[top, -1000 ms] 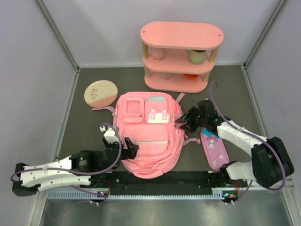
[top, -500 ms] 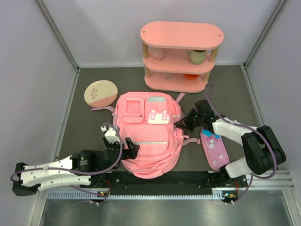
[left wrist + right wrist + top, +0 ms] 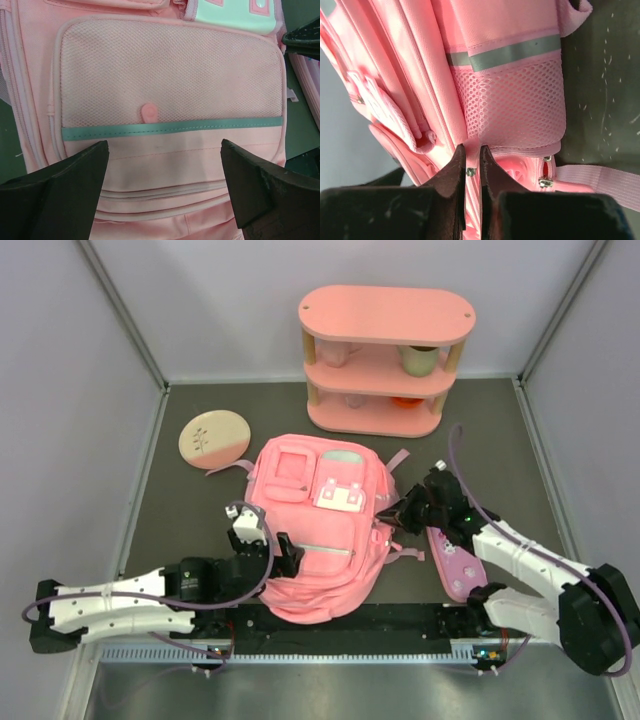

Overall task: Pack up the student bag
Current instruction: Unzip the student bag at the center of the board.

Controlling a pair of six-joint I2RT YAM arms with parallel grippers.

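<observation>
Left hand (image 3: 266,546): fingers spread wide over the upper front of the student bag (image 3: 315,540), nothing between them; whether they touch the fabric cannot be told.
Left wrist view only: the left hand (image 3: 164,150) frames a front mesh pocket (image 3: 170,75) with a teal band and a small pink tab.
Student bag: lies front-up on the dark surface (image 3: 190,510), between the two arms, its top end nearest the bases.
Right hand (image 3: 392,515): fingers together, pinched on a thin seam at the bag's right side.
Right wrist view only: the right hand (image 3: 471,160) nips the seam with a small metal piece between its tips, just below the side mesh pocket (image 3: 515,115) with its grey band.
Pencil case (image 3: 455,560): on the surface right of the bag, partly under the right arm.
Round disc (image 3: 213,437): far left, apart from the bag.
Three-tier shelf (image 3: 385,315): at the back, a cup (image 3: 420,360) on its middle tier.
Change: a second ago the right hand was half apart; now it is closed, and the bag has skewed, its right edge drawn toward that hand.
</observation>
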